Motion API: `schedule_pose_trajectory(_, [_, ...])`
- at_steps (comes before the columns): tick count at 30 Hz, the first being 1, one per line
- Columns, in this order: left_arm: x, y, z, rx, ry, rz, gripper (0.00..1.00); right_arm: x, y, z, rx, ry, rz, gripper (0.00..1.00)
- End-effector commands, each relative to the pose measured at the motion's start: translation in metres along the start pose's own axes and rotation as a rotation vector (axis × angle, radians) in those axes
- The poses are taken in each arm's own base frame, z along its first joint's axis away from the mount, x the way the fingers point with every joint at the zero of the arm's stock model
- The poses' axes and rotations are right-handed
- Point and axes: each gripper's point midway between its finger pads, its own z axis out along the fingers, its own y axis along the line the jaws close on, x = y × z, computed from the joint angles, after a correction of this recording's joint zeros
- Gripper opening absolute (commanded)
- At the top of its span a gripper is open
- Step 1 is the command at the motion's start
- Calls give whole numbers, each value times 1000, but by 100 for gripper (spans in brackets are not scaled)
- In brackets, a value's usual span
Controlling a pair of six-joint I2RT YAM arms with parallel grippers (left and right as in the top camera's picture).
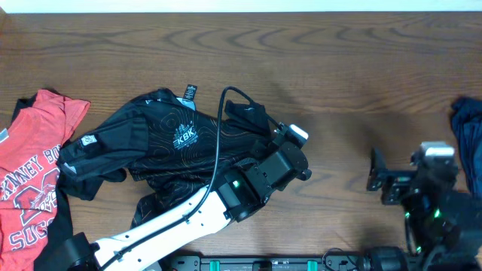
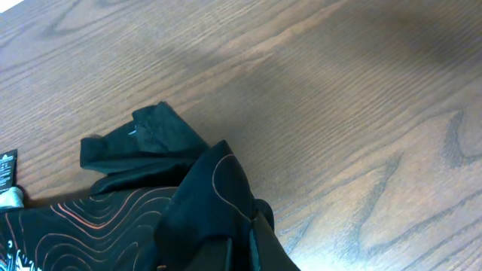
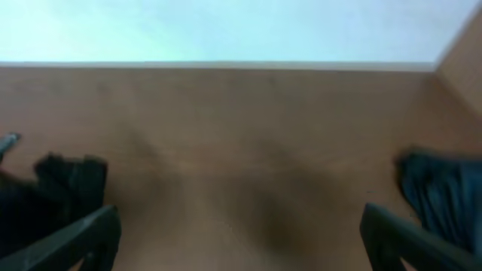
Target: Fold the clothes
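The clothes lie on the wooden table. A black jersey (image 1: 162,139) with thin orange contour lines and a white logo is crumpled left of centre. A red T-shirt (image 1: 34,177) with white letters is at the far left, and a dark blue piece (image 1: 468,132) at the right edge. My left gripper (image 1: 275,143) is shut on the jersey's right edge. In the left wrist view a fold of the jersey (image 2: 203,203) drapes over the left gripper (image 2: 241,245). My right gripper (image 1: 384,177) stands open above bare wood at the right. Its fingers (image 3: 75,241) are wide apart with nothing between them.
A black neck label (image 1: 189,92) sticks out at the jersey's top. A black cable (image 1: 219,135) arcs over the jersey from the left arm. Bare wood (image 1: 339,83) stretches between the jersey and the blue piece. The table's far edge (image 3: 226,65) meets a pale wall.
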Motion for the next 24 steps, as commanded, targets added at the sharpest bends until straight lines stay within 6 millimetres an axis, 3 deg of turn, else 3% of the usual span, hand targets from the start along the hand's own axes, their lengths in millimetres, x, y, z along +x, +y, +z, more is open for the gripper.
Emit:
schedule_pose_trajectory(1, [-17,1,-9,-1,-47,-11,6,-23,-19,-3,126,65,107,99])
schedule_pose_trajectory(5, [-15,1,-9,-2,-39,-7,6,-36,-51,-15,332,136,128,99])
schedule_pose_trajectory(10, [-14,-1,-9,11,-33,-6,6,-52,-82,-48,525,92,184,99])
schedule_pose_trajectory(16, [-10,-38,-12,224,1,-6,6,-72,-86,-73,533,15,203,99])
schedule_pose_trajectory(24, [4,-76,-12,409,60,32,6,-69,-84,-76,520,33,199,99])
